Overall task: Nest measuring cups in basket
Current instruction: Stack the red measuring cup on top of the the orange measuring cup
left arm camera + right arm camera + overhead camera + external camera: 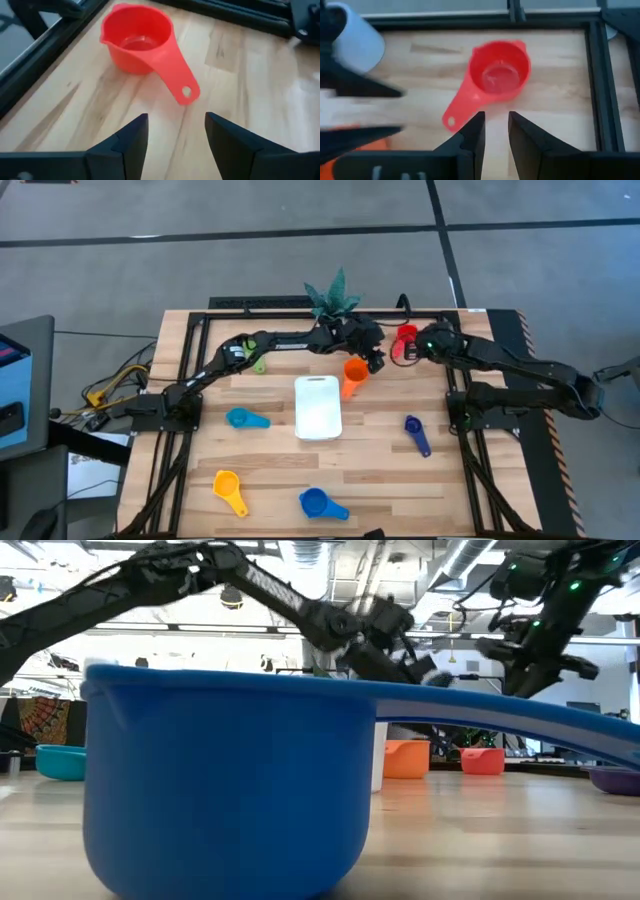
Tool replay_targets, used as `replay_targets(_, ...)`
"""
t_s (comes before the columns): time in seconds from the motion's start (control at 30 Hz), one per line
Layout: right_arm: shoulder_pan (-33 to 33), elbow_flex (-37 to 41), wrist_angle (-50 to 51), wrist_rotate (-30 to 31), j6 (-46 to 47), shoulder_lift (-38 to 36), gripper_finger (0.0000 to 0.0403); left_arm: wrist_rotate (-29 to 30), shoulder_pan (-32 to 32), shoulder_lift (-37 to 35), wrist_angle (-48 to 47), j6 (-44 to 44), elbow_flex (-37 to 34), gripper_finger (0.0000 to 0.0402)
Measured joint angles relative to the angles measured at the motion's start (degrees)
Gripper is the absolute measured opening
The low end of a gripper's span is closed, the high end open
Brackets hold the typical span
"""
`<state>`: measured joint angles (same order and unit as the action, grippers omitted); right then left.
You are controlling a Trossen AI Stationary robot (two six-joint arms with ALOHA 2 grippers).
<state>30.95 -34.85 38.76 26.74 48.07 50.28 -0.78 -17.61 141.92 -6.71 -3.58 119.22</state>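
Here, red measuring cup point(137, 42) upright on the table's far edge, handle slanting toward the left gripper point(176, 131), spread empty just short of it; right gripper point(495, 131) likewise parted, empty, equally near.

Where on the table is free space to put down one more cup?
Bare wood lies between the basket and the navy cup, and between the yellow cup and light blue cup. The back, around the orange cup and red cup, is crowded by both arms.
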Motion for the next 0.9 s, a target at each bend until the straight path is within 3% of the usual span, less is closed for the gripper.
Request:
replay_targets(0.2,8.01,0.00,-3.34,-0.54,-0.18,8.65,0.0122,1.32,2.39,-8.45,-4.81,4.85,-3.86,0.0133)
replay_targets(0.43,15.87,0.02,-10.60,-6.43,-3.74,15.42,0.0153,1.60,4.94,-22.75,-0.87,7.00,-20.76,0.0082)
replay_targets(0.7,20.55,-0.24,-16.01,-8.63,-4.62,21.45,0.0150,2.65,5.34,-40.35,14.12,4.82,-46.37,0.0078)
replay_targets(0.9,21.26,-0.66,-19.40,-8.83,-4.66,25.61,0.0132,8.18,5.49,-46.71,15.74,3.32,-55.33,0.0091)
